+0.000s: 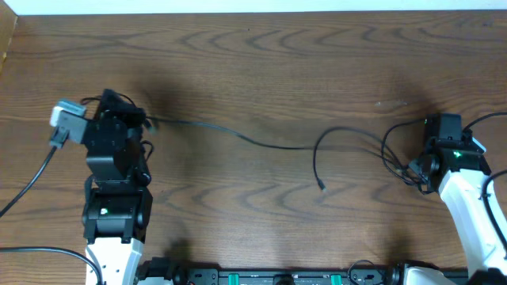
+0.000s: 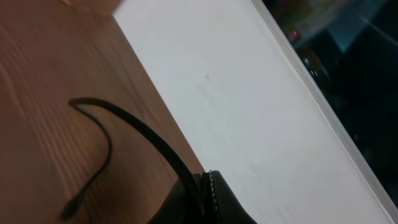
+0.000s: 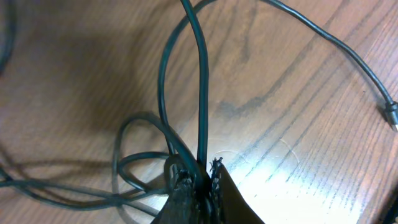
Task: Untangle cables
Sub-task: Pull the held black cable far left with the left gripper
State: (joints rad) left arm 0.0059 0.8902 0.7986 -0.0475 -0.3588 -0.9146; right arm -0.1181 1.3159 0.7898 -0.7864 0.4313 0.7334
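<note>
A thin black cable (image 1: 269,144) runs across the middle of the table from my left gripper (image 1: 127,112) toward the right side. In the left wrist view the left gripper (image 2: 205,198) is shut on this cable (image 2: 134,124), which arcs up, bends back and ends in a small plug (image 2: 69,211) hanging above the wood. My right gripper (image 1: 418,169) is shut on a cluster of black cable loops (image 1: 394,150). Two cable strands (image 3: 200,81) rise from the right gripper (image 3: 200,183), with loose loops (image 3: 134,158) lying to its left. A free plug end (image 1: 321,186) rests on the table.
The wooden table (image 1: 253,63) ends at a white surface (image 2: 249,106) along its far edge. Thicker black arm wires (image 1: 28,186) trail off at the left. Another plug end (image 3: 390,116) lies at the right edge of the right wrist view.
</note>
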